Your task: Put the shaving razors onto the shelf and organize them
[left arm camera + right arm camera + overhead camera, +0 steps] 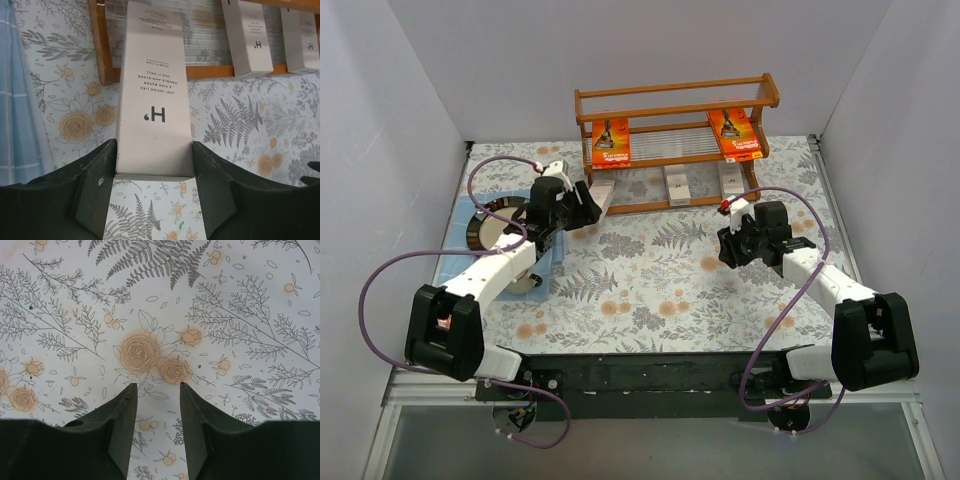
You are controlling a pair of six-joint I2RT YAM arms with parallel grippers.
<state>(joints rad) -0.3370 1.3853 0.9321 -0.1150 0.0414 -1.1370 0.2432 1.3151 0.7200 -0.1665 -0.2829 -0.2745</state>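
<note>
Guessing this slim white box is light, stiff cardboard with smooth faces, so it could slip or dent if squeezed hard. Grabbing it across the two long edges near one end looks right to me. The left gripper is pinching its near end exactly like that, and the far end reaches past the front rail of the shelf, at the lower tier's left side. Can't tell if it's touching the rods. Two more white boxes lie on that tier to its right, with the orange packs on the tier above. The right gripper is spread, empty, over the floral cloth.
</note>
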